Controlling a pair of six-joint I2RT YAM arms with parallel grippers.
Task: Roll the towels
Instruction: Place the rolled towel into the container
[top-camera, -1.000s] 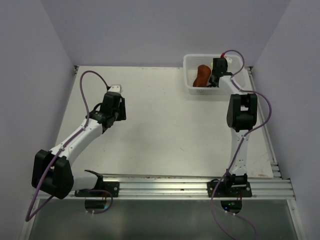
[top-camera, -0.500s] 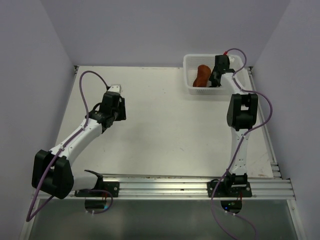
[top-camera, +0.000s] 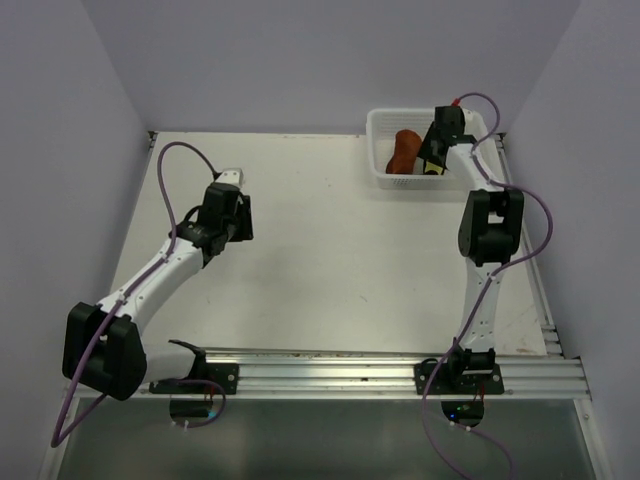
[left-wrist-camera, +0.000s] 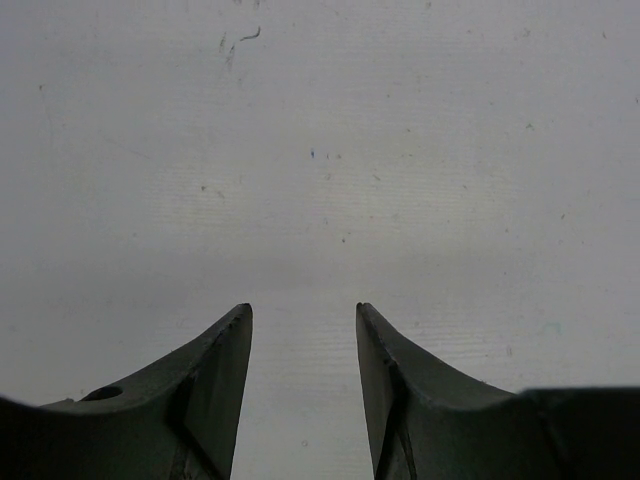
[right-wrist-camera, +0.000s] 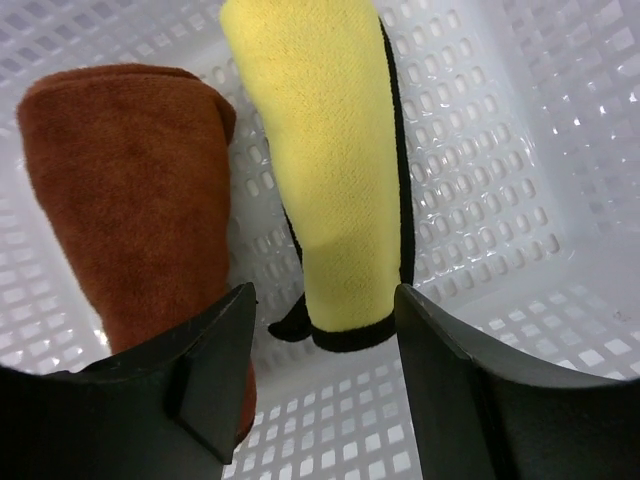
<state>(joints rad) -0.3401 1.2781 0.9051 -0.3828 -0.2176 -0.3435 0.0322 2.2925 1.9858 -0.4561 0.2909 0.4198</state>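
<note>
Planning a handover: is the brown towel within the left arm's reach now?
Probably not: the brown towel lies in the basket at the far right corner, the left claw well across the table.

Rust-brown towel (right-wrist-camera: 125, 190); yellow towel (right-wrist-camera: 325, 150) edged black; white basket (right-wrist-camera: 500, 170) with a grid of holes; table (left-wrist-camera: 400, 150) whitish, perhaps faintly speckled.

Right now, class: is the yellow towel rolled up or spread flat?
Rolled: the yellow towel lies as a narrow tube in the basket.
</note>
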